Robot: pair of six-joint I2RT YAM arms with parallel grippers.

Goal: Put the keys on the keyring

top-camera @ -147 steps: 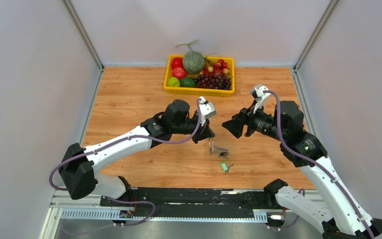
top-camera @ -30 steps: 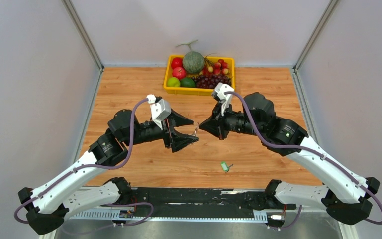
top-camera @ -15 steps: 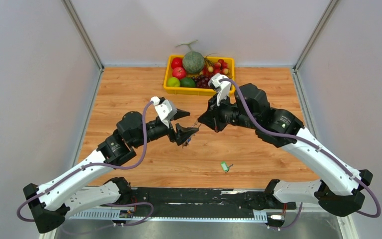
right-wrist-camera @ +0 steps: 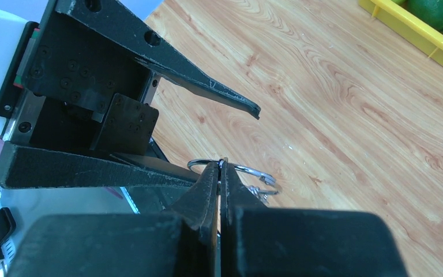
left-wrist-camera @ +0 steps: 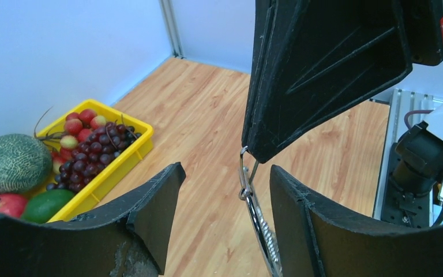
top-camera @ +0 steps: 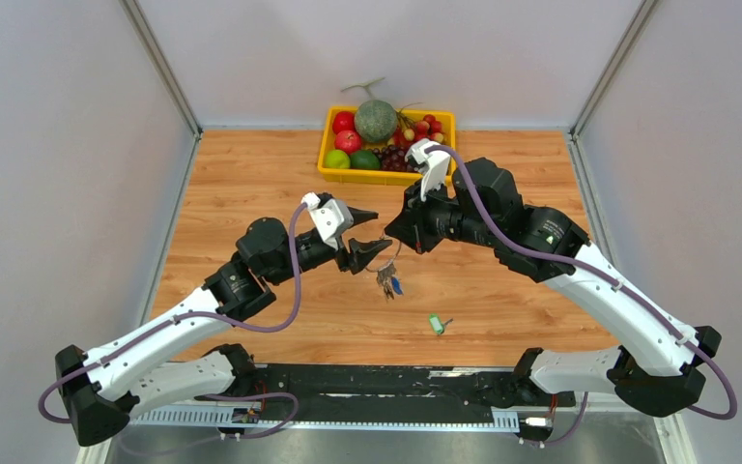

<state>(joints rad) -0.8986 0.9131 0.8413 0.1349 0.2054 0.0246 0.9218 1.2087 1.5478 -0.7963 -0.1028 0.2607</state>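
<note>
The right gripper (right-wrist-camera: 221,164), pressed together, pinches the thin silvery wire keyring (right-wrist-camera: 247,169) above the wooden table (top-camera: 251,174). The left gripper (left-wrist-camera: 225,173) is spread, with the keyring between its fingers, close beside one. Small silvery keys (top-camera: 386,282), one blue-headed, dangle under the keyring. The green-headed key (top-camera: 436,324) lies on the table, well apart from the keyring.

My fingers (left-wrist-camera: 150,213) are showing matt, rough black plastic; keyring (right-wrist-camera: 249,169) is gleaming as polished metal; table (right-wrist-camera: 334,115) is showing smooth wood.

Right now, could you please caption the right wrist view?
Right pincer shut on the keyring beside the open left pincer.
</note>
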